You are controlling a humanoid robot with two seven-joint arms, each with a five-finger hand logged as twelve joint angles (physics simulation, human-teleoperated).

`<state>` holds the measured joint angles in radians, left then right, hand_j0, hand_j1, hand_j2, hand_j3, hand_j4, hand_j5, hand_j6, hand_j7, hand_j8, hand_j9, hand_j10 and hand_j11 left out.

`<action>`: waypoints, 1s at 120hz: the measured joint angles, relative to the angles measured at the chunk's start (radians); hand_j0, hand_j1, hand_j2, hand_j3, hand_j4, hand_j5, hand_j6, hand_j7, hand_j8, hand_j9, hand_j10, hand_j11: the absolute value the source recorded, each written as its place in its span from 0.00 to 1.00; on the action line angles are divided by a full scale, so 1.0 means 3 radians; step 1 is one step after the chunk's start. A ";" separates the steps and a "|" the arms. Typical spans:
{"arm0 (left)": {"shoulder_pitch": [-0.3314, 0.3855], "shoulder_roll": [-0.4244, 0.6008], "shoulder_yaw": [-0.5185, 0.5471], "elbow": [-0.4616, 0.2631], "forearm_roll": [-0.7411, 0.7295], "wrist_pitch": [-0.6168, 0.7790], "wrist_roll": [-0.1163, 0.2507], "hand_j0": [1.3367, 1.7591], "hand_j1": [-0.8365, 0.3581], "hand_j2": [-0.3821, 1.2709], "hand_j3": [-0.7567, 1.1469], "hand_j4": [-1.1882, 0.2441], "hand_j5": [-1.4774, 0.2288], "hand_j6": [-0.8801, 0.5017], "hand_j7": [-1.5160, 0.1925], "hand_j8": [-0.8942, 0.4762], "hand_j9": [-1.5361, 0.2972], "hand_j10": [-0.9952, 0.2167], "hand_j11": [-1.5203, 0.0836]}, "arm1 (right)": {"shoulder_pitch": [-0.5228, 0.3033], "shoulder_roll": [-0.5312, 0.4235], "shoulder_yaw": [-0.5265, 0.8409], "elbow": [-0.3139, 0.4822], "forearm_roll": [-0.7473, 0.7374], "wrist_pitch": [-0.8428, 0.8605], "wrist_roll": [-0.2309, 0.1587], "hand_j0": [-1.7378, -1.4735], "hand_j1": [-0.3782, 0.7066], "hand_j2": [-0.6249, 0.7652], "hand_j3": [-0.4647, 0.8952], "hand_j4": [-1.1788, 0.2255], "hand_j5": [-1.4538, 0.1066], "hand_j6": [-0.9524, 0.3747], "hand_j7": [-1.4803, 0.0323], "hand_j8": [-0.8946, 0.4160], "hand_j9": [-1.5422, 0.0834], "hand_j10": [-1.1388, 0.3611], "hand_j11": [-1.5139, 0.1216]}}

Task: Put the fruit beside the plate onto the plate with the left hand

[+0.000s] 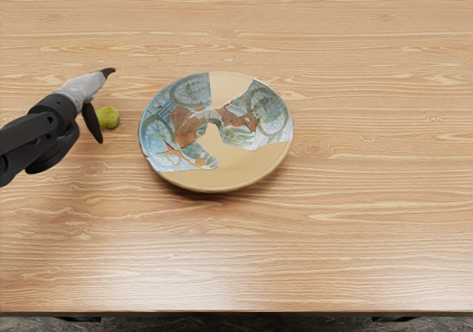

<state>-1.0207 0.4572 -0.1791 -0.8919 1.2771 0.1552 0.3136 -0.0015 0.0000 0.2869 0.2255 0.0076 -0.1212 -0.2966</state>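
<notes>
We see the left hand (83,95) reaching in from the left edge, poised over the small green fruit (109,117); the fruit lies on the wooden table (332,236), just left of the plate (229,166) and clear of its rim. The hand is open and holds nothing; one dark finger juts up and to the right, while another points down just beside the fruit on its left. From this slant we cannot tell whether that fingertip touches the fruit or only hangs in front of it. The right arm is out of view.

We judge the grasp not yet made, so the risks lie in the closing. The fruit is small and round; a finger landing off-centre could nudge it and set it rolling across the bare wood, toward the plate or out of reach. With the digits splayed so wide, they may close around air or pinch only an edge; a weak pinch could let the fruit slip during the lift. The plate's raised rim is another hazard; a low carry could knock the fruit loose or shove the plate.
</notes>
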 joint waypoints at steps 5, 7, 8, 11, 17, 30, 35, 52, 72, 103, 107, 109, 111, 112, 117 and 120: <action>0.0012 0.0000 0.0001 0.0038 -0.0013 0.0001 -0.0002 0.76 0.95 0.24 0.40 0.80 0.83 0.60 0.86 0.62 0.81 0.79 0.92 | 0.0000 0.0000 0.0000 0.0000 0.0000 0.0000 0.0000 0.30 0.03 0.45 0.34 0.84 0.93 0.72 0.98 0.68 0.95 0.76 0.93; 0.0012 0.0000 0.0001 0.0050 -0.0017 0.0002 -0.0004 0.76 0.95 0.24 0.40 0.80 0.83 0.60 0.86 0.62 0.81 0.78 0.91 | 0.0000 0.0000 0.0000 0.0000 0.0000 0.0000 0.0000 0.30 0.03 0.45 0.34 0.84 0.93 0.72 0.98 0.68 0.95 0.76 0.93; 0.0012 0.0000 0.0002 0.0056 -0.0019 0.0002 -0.0004 0.76 0.95 0.24 0.40 0.80 0.83 0.60 0.85 0.62 0.81 0.78 0.91 | 0.0000 0.0000 0.0000 0.0000 0.0000 0.0000 0.0000 0.30 0.03 0.45 0.34 0.84 0.93 0.72 0.98 0.68 0.95 0.76 0.93; 0.0015 0.0001 0.0002 0.0073 -0.0024 0.0002 -0.0006 0.76 0.94 0.24 0.40 0.79 0.83 0.60 0.85 0.61 0.80 0.78 0.91 | 0.0000 0.0000 0.0000 0.0000 0.0000 0.0000 0.0000 0.30 0.03 0.45 0.34 0.84 0.93 0.72 0.98 0.68 0.95 0.76 0.93; 0.0022 -0.0004 0.0003 0.0097 -0.0032 0.0003 -0.0008 0.76 0.92 0.24 0.40 0.78 0.81 0.58 0.83 0.60 0.79 0.76 0.89 | 0.0000 0.0000 0.0000 0.0000 0.0000 0.0000 0.0000 0.30 0.03 0.45 0.34 0.84 0.93 0.72 0.98 0.68 0.95 0.76 0.93; 0.0017 -0.0097 0.0004 0.0122 -0.0044 0.0004 -0.0005 0.76 0.86 0.25 0.40 0.74 0.77 0.54 0.79 0.56 0.75 0.71 0.84 | 0.0000 0.0000 0.0000 0.0000 0.0000 0.0000 0.0000 0.30 0.03 0.45 0.34 0.84 0.93 0.72 0.98 0.68 0.95 0.76 0.93; 0.0017 -0.0094 0.0004 0.0126 -0.0046 0.0003 -0.0003 0.76 0.83 0.25 0.40 0.72 0.74 0.52 0.77 0.53 0.73 0.69 0.82 | 0.0000 0.0000 0.0000 0.0000 0.0000 0.0000 -0.0001 0.30 0.03 0.45 0.34 0.84 0.93 0.72 0.98 0.68 0.95 0.76 0.93; 0.0020 -0.0094 0.0021 0.0132 -0.0053 0.0000 0.0003 0.76 0.74 0.26 0.40 0.65 0.68 0.45 0.70 0.47 0.66 0.61 0.75 | 0.0000 0.0000 0.0000 0.0000 0.0000 0.0000 -0.0001 0.30 0.03 0.45 0.34 0.84 0.93 0.72 0.98 0.68 0.95 0.76 0.93; -0.0003 -0.0092 0.0064 0.0131 -0.0059 -0.0008 0.0009 0.76 0.66 0.27 0.40 0.59 0.61 0.39 0.63 0.40 0.60 0.54 0.68 | 0.0000 0.0000 0.0000 0.0000 0.0000 0.0000 -0.0002 0.30 0.03 0.45 0.34 0.84 0.93 0.72 0.98 0.68 0.95 0.76 0.93; -0.0008 -0.0102 0.0096 0.0125 -0.0062 -0.0015 0.0018 0.76 0.57 0.28 0.40 0.53 0.54 0.33 0.56 0.34 0.54 0.47 0.60 | 0.0000 0.0000 0.0000 0.0000 0.0000 0.0000 -0.0001 0.30 0.03 0.45 0.34 0.84 0.93 0.72 0.98 0.68 0.95 0.76 0.93; -0.0008 -0.0102 0.0097 0.0124 -0.0065 -0.0016 0.0018 0.76 0.56 0.29 0.40 0.53 0.54 0.32 0.56 0.34 0.53 0.46 0.60 | 0.0000 0.0000 0.0000 0.0000 0.0000 0.0000 -0.0001 0.30 0.03 0.45 0.34 0.84 0.93 0.72 0.98 0.68 0.95 0.76 0.93; -0.0008 -0.0102 0.0098 0.0123 -0.0066 -0.0016 0.0018 0.76 0.56 0.29 0.40 0.52 0.53 0.32 0.56 0.33 0.53 0.46 0.60 | 0.0000 0.0000 0.0000 0.0000 0.0000 -0.0001 -0.0001 0.30 0.03 0.45 0.34 0.84 0.93 0.72 0.98 0.68 0.95 0.76 0.93; -0.0008 -0.0102 0.0098 0.0123 -0.0068 -0.0016 0.0018 0.76 0.55 0.29 0.40 0.52 0.53 0.32 0.55 0.33 0.53 0.46 0.59 | 0.0000 0.0000 0.0000 0.0000 0.0000 0.0000 -0.0001 0.30 0.03 0.45 0.34 0.84 0.93 0.72 0.98 0.68 0.95 0.76 0.93; -0.0008 -0.0102 0.0099 0.0122 -0.0068 -0.0016 0.0018 0.76 0.55 0.29 0.40 0.52 0.53 0.32 0.55 0.33 0.53 0.46 0.59 | 0.0000 0.0000 0.0000 0.0000 0.0000 0.0000 -0.0001 0.30 0.03 0.45 0.34 0.84 0.93 0.72 0.98 0.68 0.95 0.76 0.93; -0.0009 -0.0102 0.0100 0.0121 -0.0071 -0.0016 0.0018 0.76 0.54 0.29 0.40 0.51 0.52 0.31 0.54 0.32 0.52 0.45 0.58 | 0.0000 0.0000 0.0000 0.0000 0.0000 0.0000 -0.0002 0.30 0.03 0.45 0.34 0.84 0.93 0.72 0.98 0.68 0.95 0.76 0.93; -0.0008 -0.0102 0.0103 0.0121 -0.0072 -0.0017 0.0018 0.76 0.53 0.29 0.40 0.51 0.52 0.30 0.54 0.32 0.51 0.44 0.58 | 0.0000 0.0000 0.0000 0.0000 0.0000 0.0000 -0.0001 0.30 0.03 0.45 0.34 0.84 0.93 0.72 0.98 0.68 0.95 0.76 0.93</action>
<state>-1.0232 0.4265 -0.1481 -0.8555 1.2554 0.1502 0.3190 -0.0015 0.0000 0.2869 0.2255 0.0076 -0.1212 -0.2970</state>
